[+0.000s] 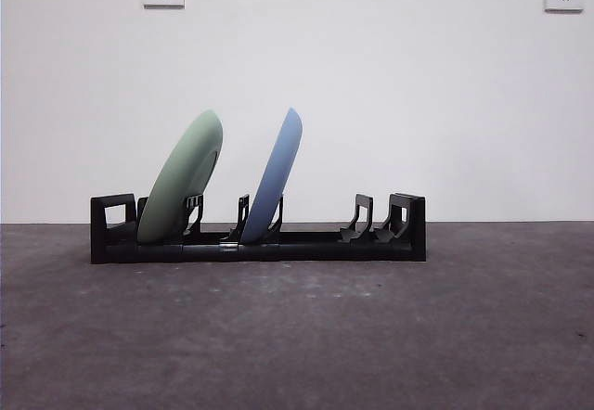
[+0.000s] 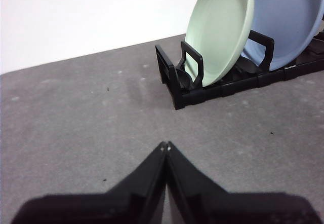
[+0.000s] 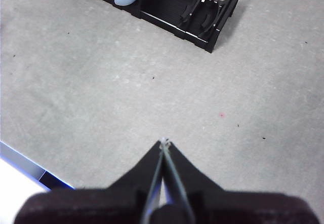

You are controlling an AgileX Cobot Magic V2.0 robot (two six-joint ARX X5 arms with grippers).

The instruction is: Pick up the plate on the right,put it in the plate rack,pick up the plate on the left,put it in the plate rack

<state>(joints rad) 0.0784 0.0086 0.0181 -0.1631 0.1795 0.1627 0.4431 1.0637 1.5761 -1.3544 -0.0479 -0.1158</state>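
Black plate rack standing on the grey table, away from both arms. Green plate on edge in a slot at one blocky end, leaning on a hooked divider. Blue plate on edge a few slots along, tilted the same way, apart from the green. Left gripper pinched closed, holding nothing, above bare table short of the rack's end. Right gripper likewise closed and empty, well apart from the rack.

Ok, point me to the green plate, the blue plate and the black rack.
Pale green round plate (image 1: 182,180): front view, middle of its back.
Light blue round plate (image 1: 276,176): front view, middle of its back.
Long black plastic plate rack (image 1: 311,246): front view, bare base rail.
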